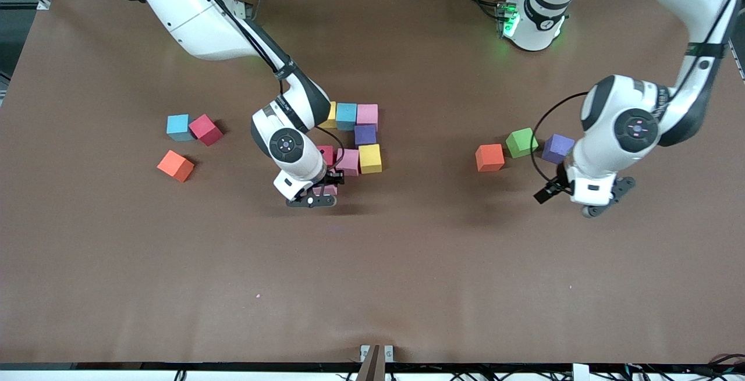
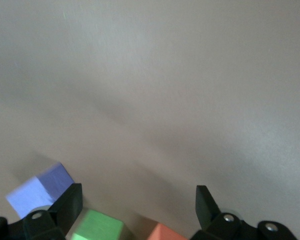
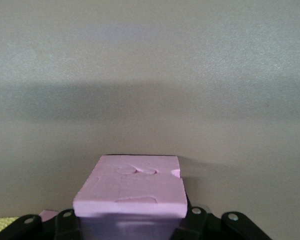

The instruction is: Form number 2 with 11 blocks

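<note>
The blocks [image 1: 369, 157] are soft foam cubes with flat, dull sides. The right gripper [image 1: 317, 195] squeezes a pink block [image 3: 132, 187] just in front of the half-built number 2 [image 1: 356, 136]. The left gripper [image 1: 588, 203] moves with fingers spread wide, near a purple block [image 1: 557, 147].

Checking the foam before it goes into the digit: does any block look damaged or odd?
Yes. The pink block held in the right tool, at the near edge of the partly built number 2, has shallow dents and a small nick on its top face. The other blocks look sound.
</note>
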You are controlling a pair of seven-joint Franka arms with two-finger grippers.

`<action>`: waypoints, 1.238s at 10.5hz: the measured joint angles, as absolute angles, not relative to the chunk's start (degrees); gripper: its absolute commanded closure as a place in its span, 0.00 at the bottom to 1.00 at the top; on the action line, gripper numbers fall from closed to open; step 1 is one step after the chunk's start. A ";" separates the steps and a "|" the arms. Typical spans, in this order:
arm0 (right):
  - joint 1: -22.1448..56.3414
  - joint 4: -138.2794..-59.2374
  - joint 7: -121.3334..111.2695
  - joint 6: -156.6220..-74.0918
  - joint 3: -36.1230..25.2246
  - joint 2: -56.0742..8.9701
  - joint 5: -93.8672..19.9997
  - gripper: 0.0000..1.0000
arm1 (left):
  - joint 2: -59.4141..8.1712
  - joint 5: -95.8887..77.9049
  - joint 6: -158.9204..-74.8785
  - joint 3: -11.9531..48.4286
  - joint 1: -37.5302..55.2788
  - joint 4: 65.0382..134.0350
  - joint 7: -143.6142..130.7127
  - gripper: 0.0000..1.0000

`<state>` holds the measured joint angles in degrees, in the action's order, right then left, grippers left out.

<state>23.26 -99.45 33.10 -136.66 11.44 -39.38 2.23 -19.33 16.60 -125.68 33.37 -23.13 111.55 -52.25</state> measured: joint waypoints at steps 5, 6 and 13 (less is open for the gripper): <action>23.68 -99.38 33.18 -136.62 11.00 -39.38 2.23 0.17 | -22.96 22.23 -125.30 32.86 -27.84 108.89 -44.73 0.00; 23.88 -99.40 33.19 -136.61 10.67 -39.45 2.25 0.07 | -24.57 22.93 -125.31 32.84 -28.20 107.87 -44.11 0.00; 23.94 -97.63 32.98 -136.63 9.20 -38.79 2.23 0.00 | -27.54 23.56 -125.36 34.53 -26.97 105.90 -43.66 0.00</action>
<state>23.94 -97.63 32.98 -136.63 9.20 -38.79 2.23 -27.54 23.56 -125.36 34.53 -26.97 105.90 -43.66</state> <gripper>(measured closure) 0.000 0.000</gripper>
